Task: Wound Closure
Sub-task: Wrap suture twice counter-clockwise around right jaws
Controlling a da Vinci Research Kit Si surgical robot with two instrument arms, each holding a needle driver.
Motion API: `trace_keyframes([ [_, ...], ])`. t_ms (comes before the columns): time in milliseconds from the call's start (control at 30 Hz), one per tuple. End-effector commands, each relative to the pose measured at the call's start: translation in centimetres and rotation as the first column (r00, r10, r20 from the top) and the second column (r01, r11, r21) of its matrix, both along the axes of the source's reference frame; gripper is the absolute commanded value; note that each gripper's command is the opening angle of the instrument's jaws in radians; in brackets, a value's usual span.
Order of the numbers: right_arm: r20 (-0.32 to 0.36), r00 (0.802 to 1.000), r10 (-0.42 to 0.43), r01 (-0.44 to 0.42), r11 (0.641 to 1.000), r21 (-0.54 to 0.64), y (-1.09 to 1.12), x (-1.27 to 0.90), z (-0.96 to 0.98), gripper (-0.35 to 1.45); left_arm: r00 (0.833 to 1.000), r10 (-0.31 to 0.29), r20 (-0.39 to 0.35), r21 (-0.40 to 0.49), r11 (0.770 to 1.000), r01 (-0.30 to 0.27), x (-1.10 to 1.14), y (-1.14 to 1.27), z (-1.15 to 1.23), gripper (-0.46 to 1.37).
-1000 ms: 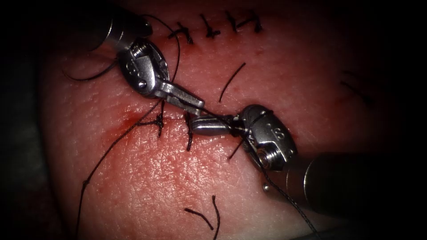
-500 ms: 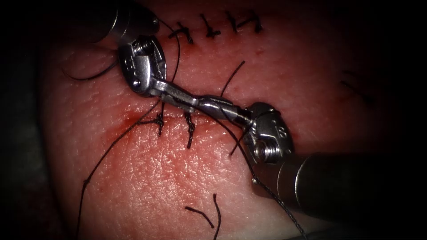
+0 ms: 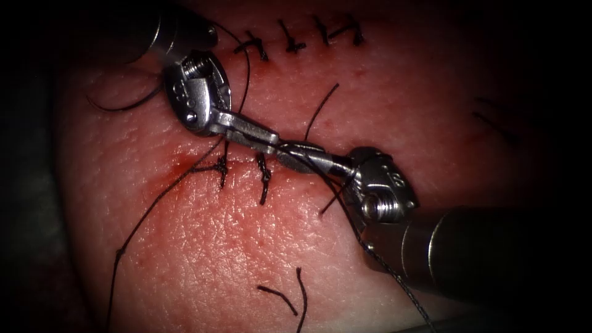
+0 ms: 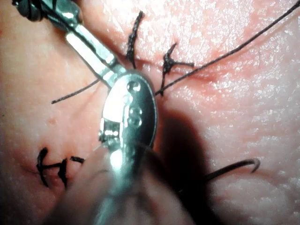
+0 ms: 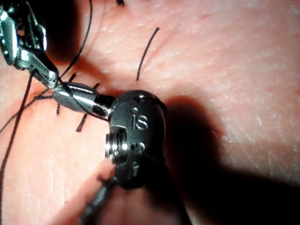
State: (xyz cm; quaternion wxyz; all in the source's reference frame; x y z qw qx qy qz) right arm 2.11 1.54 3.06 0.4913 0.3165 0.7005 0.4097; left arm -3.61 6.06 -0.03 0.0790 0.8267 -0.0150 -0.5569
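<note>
Black thread [image 3: 308, 161] is seen wound round the right tool [image 3: 290, 150] — pressed together, tip meeting the left tool [image 3: 266, 139], also pressed together — above the tissue [image 3: 246, 246]; whether thread is pinched cannot be told.

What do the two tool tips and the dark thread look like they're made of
The left arm's shiny silver end effector and the right arm's matching silver end effector look like polished metal, probably steel: bright glints, hard edges, visible screw heads. The thin black suture thread looks like braided or twisted fibre with a matte finish; it bends limply over the pink pork tissue and shows frayed cut ends.
</note>
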Motion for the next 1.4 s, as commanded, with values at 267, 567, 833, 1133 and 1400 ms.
trace_keyframes([
  [267, 0.004, 1.000, 0.024, -0.024, 0.999, 0.030, 0.04, -0.03, -0.05, -0.35, 1.000, 0.006, -0.013, 0.006, 1.000, -0.006, -0.01, -0.03, 0.17, -0.35],
  [567, 0.014, 0.996, 0.088, -0.089, 0.994, 0.062, 0.04, -0.03, -0.02, -0.35, 0.998, -0.001, -0.061, 0.018, 1.000, 0.003, -0.04, -0.16, 0.52, -0.35],
  [833, 0.033, 0.988, 0.150, -0.151, 0.988, 0.043, 0.10, -0.08, 0.05, -0.35, 0.996, 0.002, -0.089, 0.015, 1.000, 0.000, -0.05, -0.33, 0.54, -0.35],
  [1133, 0.065, 0.956, 0.285, -0.290, 0.954, 0.078, 0.19, -0.08, 0.14, -0.35, 0.996, -0.004, -0.086, 0.008, 1.000, 0.005, -0.29, -0.48, 0.29, -0.35],
  [1400, 0.065, 0.945, 0.319, -0.325, 0.936, 0.132, 0.13, 0.02, 0.08, -0.35, 0.996, -0.010, -0.084, 0.008, 1.000, 0.011, -0.47, -0.49, 0.24, -0.35],
])
